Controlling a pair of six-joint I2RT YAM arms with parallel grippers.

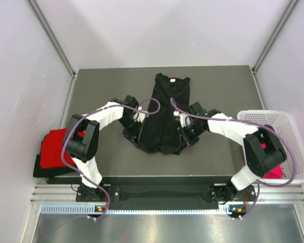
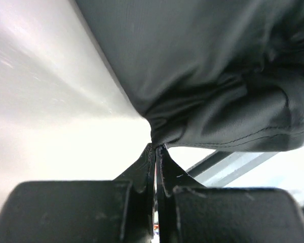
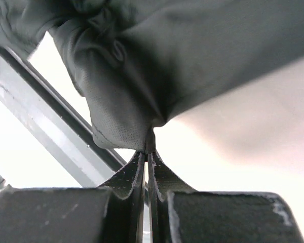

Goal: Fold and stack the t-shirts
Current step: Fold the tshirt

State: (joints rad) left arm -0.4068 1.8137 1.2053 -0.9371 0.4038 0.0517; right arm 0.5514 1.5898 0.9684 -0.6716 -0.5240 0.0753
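A black t-shirt [image 1: 164,114] with a small white neck label lies on the table's middle, neck at the far end, its sides drawn inward. My left gripper [image 1: 138,121] is shut on its left edge; the left wrist view shows the pinched black cloth [image 2: 213,106] above the closed fingertips [image 2: 155,148]. My right gripper [image 1: 185,123] is shut on its right edge, and the right wrist view shows the bunched cloth [image 3: 142,76] at its tips [image 3: 148,152]. A folded red t-shirt [image 1: 55,147] lies on a black one at the table's front left corner. A magenta-pink t-shirt [image 1: 273,172] lies in the basket.
A white plastic mesh basket [image 1: 294,131] stands on the front right corner of the dark table [image 1: 223,91]. White walls and metal rails enclose the table at the back and sides. The arm bases sit on the front rail [image 1: 162,192].
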